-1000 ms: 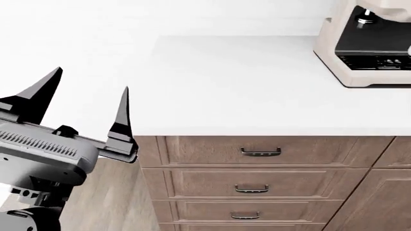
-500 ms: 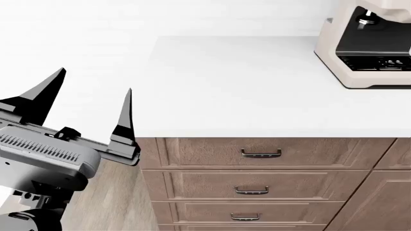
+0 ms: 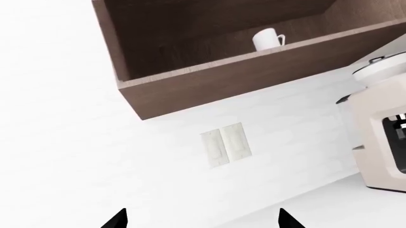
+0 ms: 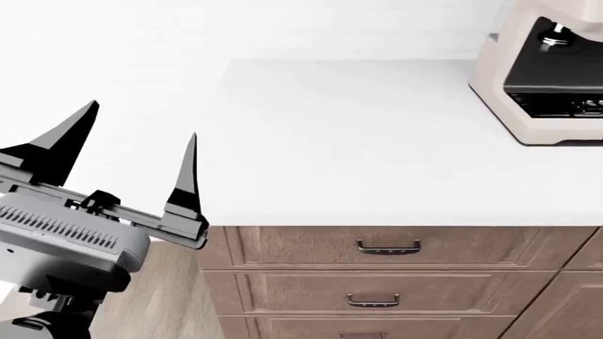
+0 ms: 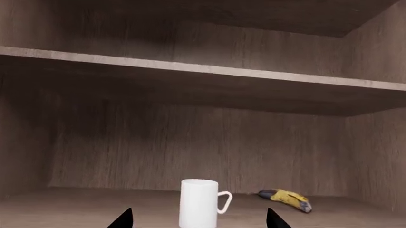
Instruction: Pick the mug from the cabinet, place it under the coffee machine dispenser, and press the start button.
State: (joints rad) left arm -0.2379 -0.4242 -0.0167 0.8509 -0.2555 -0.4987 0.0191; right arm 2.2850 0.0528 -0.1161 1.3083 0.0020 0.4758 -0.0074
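The white mug (image 5: 199, 202) stands upright on the lower shelf of the open wooden cabinet (image 5: 203, 142), its handle turned towards a banana. My right gripper (image 5: 199, 221) is open, its fingertips wide on either side of the mug, which stands a little beyond them. The mug (image 3: 267, 39) also shows small in the left wrist view, high in the cabinet (image 3: 209, 80). My left gripper (image 4: 127, 152) is open and empty, left of the white counter (image 4: 358, 148). The cream coffee machine (image 4: 546, 78) stands at the counter's far right, its black recess (image 4: 558, 67) partly in view.
A banana (image 5: 285, 198) lies on the shelf beside the mug. A second shelf (image 5: 203, 71) runs above. A wall outlet plate (image 3: 226, 145) sits under the cabinet. Wooden drawers (image 4: 386, 272) with dark handles are below the counter.
The head view has shifted: counter, drawers and coffee machine sit lower and further right in the picture. My left gripper has stayed open, nearly in the same place.
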